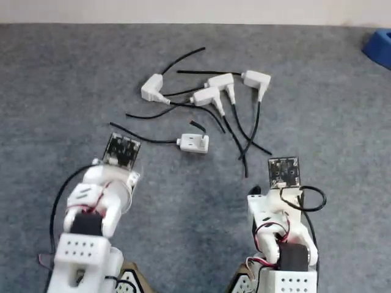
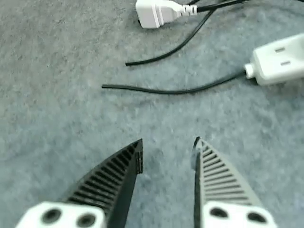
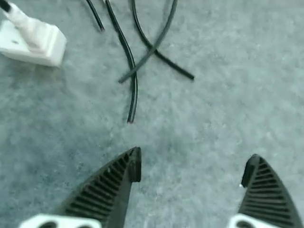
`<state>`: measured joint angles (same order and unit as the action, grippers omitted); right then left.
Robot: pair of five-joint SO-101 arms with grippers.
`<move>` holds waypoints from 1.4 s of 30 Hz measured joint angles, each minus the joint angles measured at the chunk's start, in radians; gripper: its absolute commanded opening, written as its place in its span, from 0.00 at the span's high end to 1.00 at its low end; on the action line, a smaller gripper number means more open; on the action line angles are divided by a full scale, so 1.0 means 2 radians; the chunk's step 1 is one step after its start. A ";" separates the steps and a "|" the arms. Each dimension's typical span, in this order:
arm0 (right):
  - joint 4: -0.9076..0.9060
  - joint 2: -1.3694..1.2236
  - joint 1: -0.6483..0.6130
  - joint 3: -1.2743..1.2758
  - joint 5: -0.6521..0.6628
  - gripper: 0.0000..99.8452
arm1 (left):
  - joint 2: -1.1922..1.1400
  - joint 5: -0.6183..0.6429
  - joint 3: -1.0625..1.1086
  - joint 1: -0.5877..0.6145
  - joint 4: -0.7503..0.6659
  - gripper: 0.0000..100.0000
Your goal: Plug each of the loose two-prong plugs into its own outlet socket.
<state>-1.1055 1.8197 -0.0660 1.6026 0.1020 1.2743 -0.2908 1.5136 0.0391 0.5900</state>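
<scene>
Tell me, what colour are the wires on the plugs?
The wires are black, clearest in the high view.

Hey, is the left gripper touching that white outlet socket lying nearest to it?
Apart. In the left wrist view, bare carpet separates the left gripper, which is open, from the outlet socket lying beyond it.

A grey, carpet-like bench (image 1: 55, 91) spreads under and ahead of the right hand (image 3: 192, 166). A blue object (image 1: 380, 47) lies well beyond that hand, off to its right.
</scene>
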 measured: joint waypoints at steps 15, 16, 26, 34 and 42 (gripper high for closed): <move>-0.012 0.003 0.045 0.035 0.000 0.67 | 0.262 0.003 0.083 0.005 0.219 0.81; -0.009 0.003 0.057 0.035 0.000 0.67 | 0.263 0.002 0.083 0.005 0.232 0.81; -0.005 0.002 0.202 0.035 0.000 0.67 | 0.265 0.002 0.083 0.005 0.267 0.82; -0.064 0.002 0.257 0.035 0.000 0.67 | 0.265 0.002 0.083 0.005 0.267 0.82; -0.068 0.002 0.257 0.035 0.000 0.67 | 0.265 0.002 0.083 0.005 0.267 0.82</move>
<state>-1.2405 1.8243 0.4480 1.6732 0.1020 1.8036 -0.2862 1.6794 0.0499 1.1239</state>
